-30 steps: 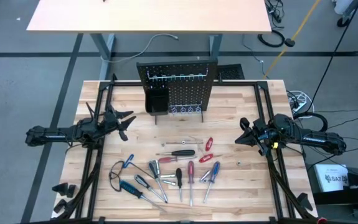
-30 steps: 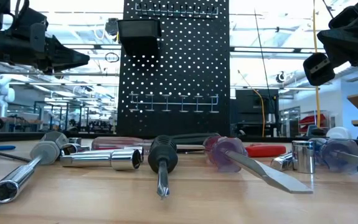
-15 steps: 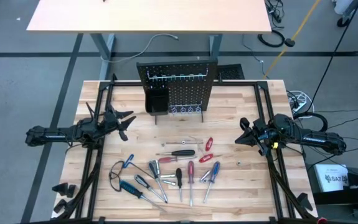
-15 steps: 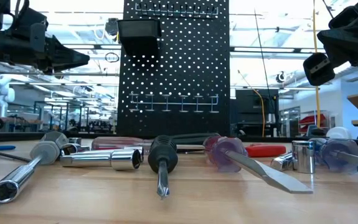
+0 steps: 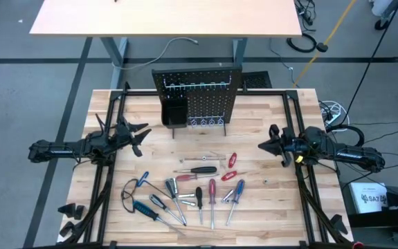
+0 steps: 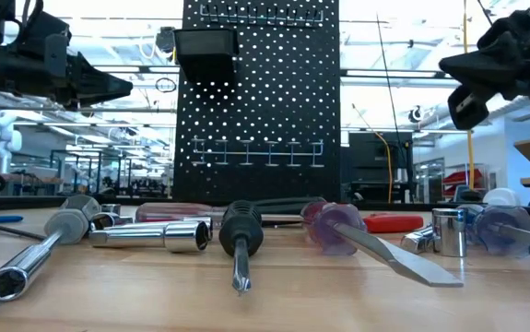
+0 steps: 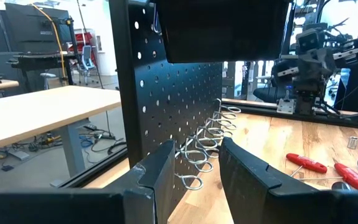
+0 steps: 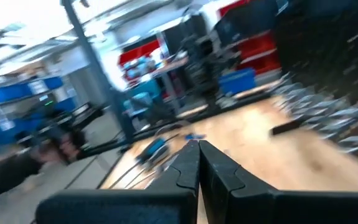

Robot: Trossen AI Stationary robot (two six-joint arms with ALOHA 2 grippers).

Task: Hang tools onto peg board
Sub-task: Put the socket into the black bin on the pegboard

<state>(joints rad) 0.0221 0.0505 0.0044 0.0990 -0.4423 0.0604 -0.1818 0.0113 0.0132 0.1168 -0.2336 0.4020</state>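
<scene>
With your right gripper pinched shut and empty by the table's right edge and the left gripper half-open and empty near the left edge, you could scatter the crowded tools mid-table toward the front edge instead of reaching the peg board at the back edge.

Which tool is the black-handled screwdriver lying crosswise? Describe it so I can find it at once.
Start at the peg board at the table's far edge and come toward the tools. The black-handled screwdriver lies crosswise left of the two small red-handled tools, unlike the fanned-out screwdrivers nearer the front edge.
</scene>
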